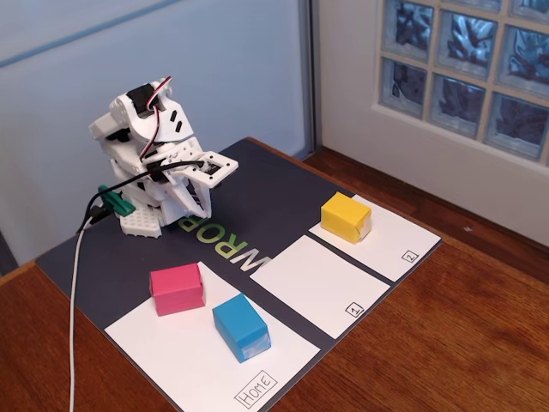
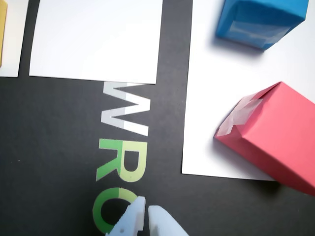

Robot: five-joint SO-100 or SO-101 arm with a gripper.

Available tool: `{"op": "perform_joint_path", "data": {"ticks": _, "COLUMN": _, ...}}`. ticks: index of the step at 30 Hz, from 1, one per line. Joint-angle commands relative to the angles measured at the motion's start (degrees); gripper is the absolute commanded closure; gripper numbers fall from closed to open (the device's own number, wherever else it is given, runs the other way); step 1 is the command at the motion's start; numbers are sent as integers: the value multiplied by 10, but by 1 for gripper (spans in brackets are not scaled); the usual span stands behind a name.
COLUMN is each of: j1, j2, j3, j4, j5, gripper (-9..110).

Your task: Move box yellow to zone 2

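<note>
Three small boxes sit on the dark mat (image 1: 257,193) that covers part of the wooden desk (image 1: 463,326). We see the yellow box (image 1: 346,217) resting on the white panel marked "2" (image 1: 396,240), toward that panel's far end, at the right of the fixed view. In the wrist view only a sliver of this yellow box (image 2: 2,29) shows at the left edge.

Left of that panel lies the panel marked "1" (image 1: 313,283), bare of boxes. Further left and nearer to us is the larger panel marked "HOME" (image 1: 180,352), which carries the pink box (image 1: 177,288) and the blue box (image 1: 241,327), set close together but apart. In the wrist view, the pink box (image 2: 275,137) shows tape on one end.

We find the arm (image 1: 150,146) folded up at the far left of the mat, well apart from all three boxes. Its gripper (image 2: 146,216) hangs over the green and white lettering (image 2: 120,147) printed on the mat, its white tips close together with only a thin gap and nothing between them.
</note>
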Motion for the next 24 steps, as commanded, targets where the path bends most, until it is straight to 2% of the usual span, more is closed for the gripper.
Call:
{"op": "perform_joint_path", "data": {"ticks": 1, "j1": -3, "j2": 27, "j3": 15, "j4": -1, "j5": -3, "gripper": 102}}
{"op": "perform_joint_path", "data": {"ticks": 13, "j1": 18, "j2": 40, "j3": 125, "j4": -75, "j5": 0, "gripper": 102}}
{"op": "perform_joint_path", "data": {"ticks": 24, "j1": -4, "j2": 40, "j3": 190, "j4": -82, "j5": 14, "gripper": 102}}
